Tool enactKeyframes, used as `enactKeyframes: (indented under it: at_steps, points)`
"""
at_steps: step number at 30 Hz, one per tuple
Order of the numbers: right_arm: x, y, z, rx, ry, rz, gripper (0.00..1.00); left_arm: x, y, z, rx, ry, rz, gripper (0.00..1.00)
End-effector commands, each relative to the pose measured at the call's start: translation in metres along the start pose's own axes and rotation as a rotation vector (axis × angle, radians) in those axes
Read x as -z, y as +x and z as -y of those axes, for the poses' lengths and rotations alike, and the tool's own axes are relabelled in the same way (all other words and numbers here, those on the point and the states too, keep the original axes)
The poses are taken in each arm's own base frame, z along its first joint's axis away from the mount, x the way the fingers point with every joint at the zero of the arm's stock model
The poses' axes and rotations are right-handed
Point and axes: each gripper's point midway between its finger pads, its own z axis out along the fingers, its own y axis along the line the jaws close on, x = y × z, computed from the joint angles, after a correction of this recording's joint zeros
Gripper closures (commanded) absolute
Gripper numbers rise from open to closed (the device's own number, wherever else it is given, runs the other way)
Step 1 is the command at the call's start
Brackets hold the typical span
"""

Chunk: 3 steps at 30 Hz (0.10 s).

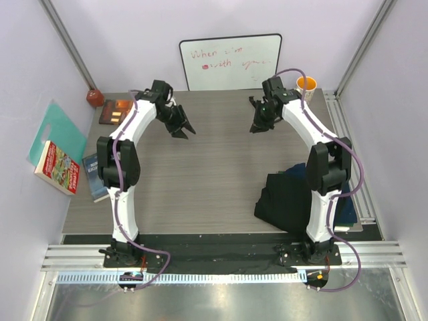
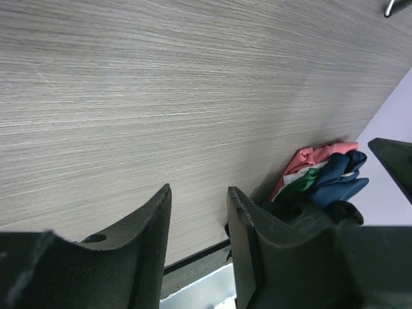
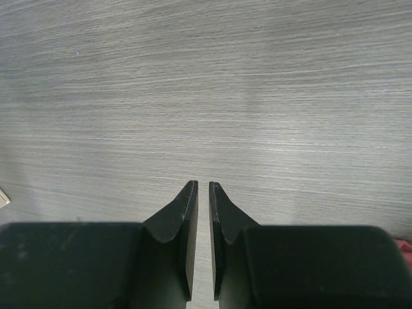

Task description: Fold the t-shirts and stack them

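Over the far worktop (image 1: 214,160), nothing gripped.
Left fingers (image 2: 151,225) spread, right fingers (image 3: 181,219) barely parted; t-shirts (image 1: 284,197) heaped near right.

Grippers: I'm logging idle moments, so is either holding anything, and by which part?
Nothing held: left gripper and right gripper both hang empty over the table.
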Motion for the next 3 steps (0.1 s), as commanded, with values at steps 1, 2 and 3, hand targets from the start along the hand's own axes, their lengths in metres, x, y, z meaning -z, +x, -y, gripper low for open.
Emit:
enactKeyframes:
  at_steps: [1, 2, 3]
  points:
    - [0.0094, -0.0140, -0.0073, 0.018, -0.027, 0.034, 0.82, 0.0073, -0.0076, 0.0154, -0.002, 0.069, 0.018, 0.60]
    - [0.0094, -0.0144, -0.0073, 0.021, -0.027, 0.034, 0.82, 0.0080, -0.0085, 0.0171, -0.004, 0.073, 0.026, 0.60]
    - [0.0087, -0.0134, -0.0066, 0.021, -0.028, 0.028, 0.82, 0.0096, -0.0100, 0.0185, 0.006, 0.078, 0.035, 0.57]
